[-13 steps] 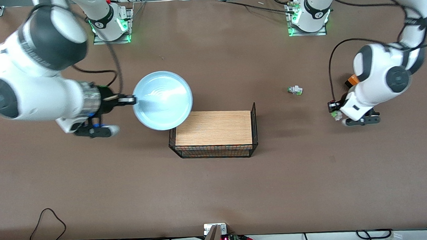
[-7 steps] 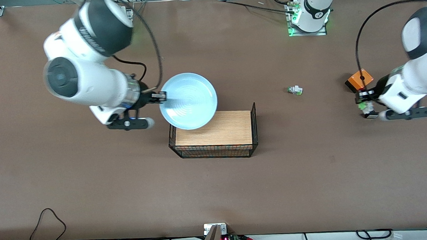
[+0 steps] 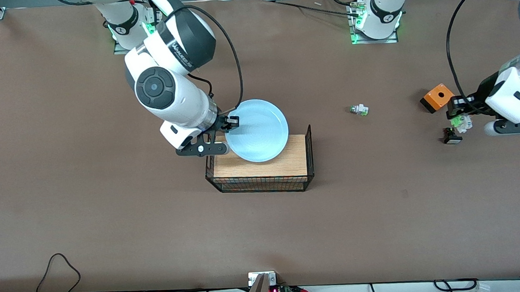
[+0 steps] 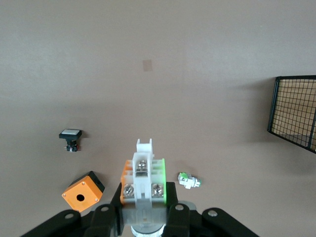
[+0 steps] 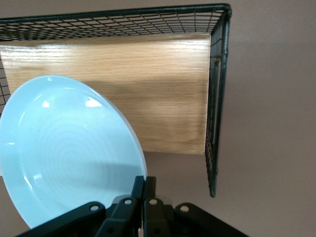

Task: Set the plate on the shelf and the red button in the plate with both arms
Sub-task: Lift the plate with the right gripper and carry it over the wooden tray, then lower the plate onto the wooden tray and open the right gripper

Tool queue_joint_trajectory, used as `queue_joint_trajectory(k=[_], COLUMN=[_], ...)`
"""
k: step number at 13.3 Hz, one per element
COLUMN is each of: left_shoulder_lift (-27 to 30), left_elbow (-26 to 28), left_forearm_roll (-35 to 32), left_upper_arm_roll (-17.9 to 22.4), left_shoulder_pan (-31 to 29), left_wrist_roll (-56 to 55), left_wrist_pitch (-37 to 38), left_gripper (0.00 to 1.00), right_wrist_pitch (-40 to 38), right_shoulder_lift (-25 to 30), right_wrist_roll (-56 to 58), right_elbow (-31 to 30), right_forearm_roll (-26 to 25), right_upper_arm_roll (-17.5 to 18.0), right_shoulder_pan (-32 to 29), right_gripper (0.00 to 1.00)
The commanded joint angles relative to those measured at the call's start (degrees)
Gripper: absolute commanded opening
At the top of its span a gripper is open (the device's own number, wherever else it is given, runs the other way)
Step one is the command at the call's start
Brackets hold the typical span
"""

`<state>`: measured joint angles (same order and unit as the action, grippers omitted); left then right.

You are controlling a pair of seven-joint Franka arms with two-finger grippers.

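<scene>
right gripper (image 3: pixel 233 122): clamped on the plate (image 3: pixel 259 130) rim, carried over the wood-topped wire rack (image 3: pixel 261 169).
left gripper (image 3: pixel 459 115): clamped on the red button (image 4: pixel 144 174), held over bare table toward the left arm's end.
step: transport, both items airborne.
next: plate to be levelled and lowered onto the wood top; button likely brought in afterwards.
nearby: green-cap switch (image 3: pixel 359 109), orange box (image 3: pixel 437 97), black switch (image 3: pixel 451 136).
obstruction: raised wire end panel (image 3: pixel 309 149) to be cleared.
</scene>
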<state>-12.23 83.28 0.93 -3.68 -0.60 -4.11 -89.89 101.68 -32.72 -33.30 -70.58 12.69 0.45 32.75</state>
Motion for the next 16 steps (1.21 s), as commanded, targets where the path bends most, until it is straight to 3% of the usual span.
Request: queue_joint_trajectory(k=[1,7,16], left_shoulder_lift=[-1.66,-1.66,-1.57], left_elbow=[-2.24,-2.33,-2.33], left_forearm_roll=[0.03,0.03,0.12], left_upper_arm_roll=[0.16,0.07,0.07], left_shoulder_pan=[0.16,0.34,0.34], left_wrist_roll=[0.59,0.68,0.68], left_wrist_pitch=[1.56,2.09,2.26], left_gripper=[0.00,0.00,0.00], right_wrist_pitch=[3.25,9.05,11.08], right_shoulder_lift=[-0.06,-3.66,-5.86], right_wrist_roll=[-2.29,-3.78,-4.23], right_elbow=[-1.31,-1.49,-1.49], right_forearm_roll=[-1.97,-5.65,-6.62], right_upper_arm_roll=[-0.54,-0.54,-0.80], right_shoulder_pan=[1.79,4.52,4.52], right_gripper=[0.00,0.00,0.00])
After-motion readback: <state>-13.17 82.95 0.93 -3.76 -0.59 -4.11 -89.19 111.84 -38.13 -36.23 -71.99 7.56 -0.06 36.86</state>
